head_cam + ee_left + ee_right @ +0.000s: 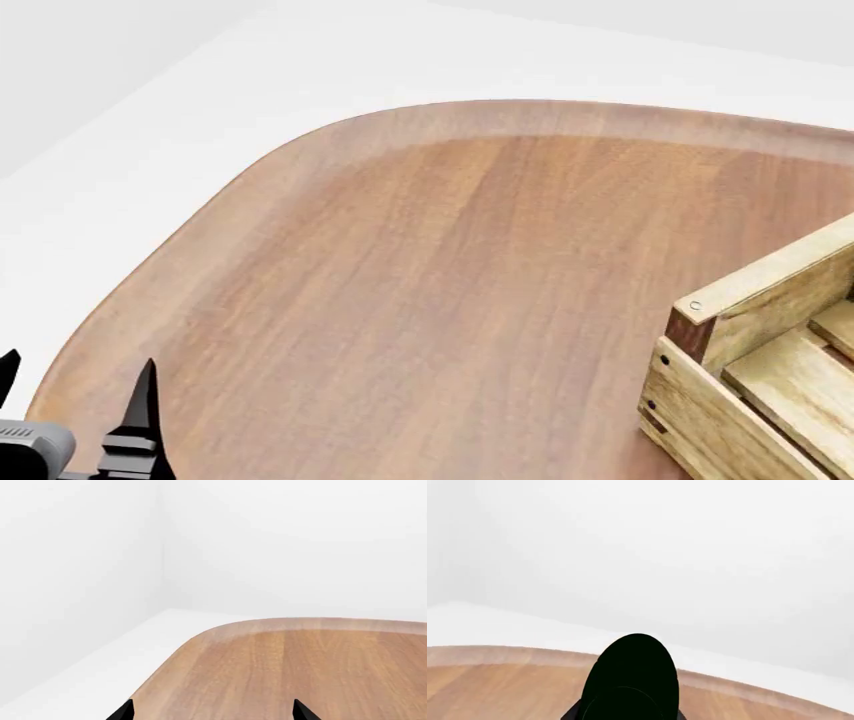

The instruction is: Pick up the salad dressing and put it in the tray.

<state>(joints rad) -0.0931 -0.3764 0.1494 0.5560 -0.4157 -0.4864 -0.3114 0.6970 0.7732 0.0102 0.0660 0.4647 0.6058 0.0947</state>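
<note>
1. Worktop [441, 270] of warm brown wood with a rounded corner and a paler rim filled most of the head view, with white floor and white walls around it.
2. The tray [754, 385], a light-wood slatted crate with a dark-brown corner post, sat on the worktop at the right edge of the head view; only one corner and part of its slatted bottom showed.
3. The salad dressing could not be made out for certain in any of the three views, so its place could not be told.
4. The left gripper [74, 395] showed at the lower left of the head view, near the worktop's near edge, well apart from the tray.
5. Its two black pointed fingers [140, 400] stood apart, released, with nothing between them; the left wrist view showed the same two tips [123, 711] spread over bare wood by the rounded corner.
6. The right gripper was out of the head view. In the right wrist view a black rounded shape [630, 677] blocked the lower middle, over the worktop edge; whether the right fingers were released or clenched could not be told.
</note>
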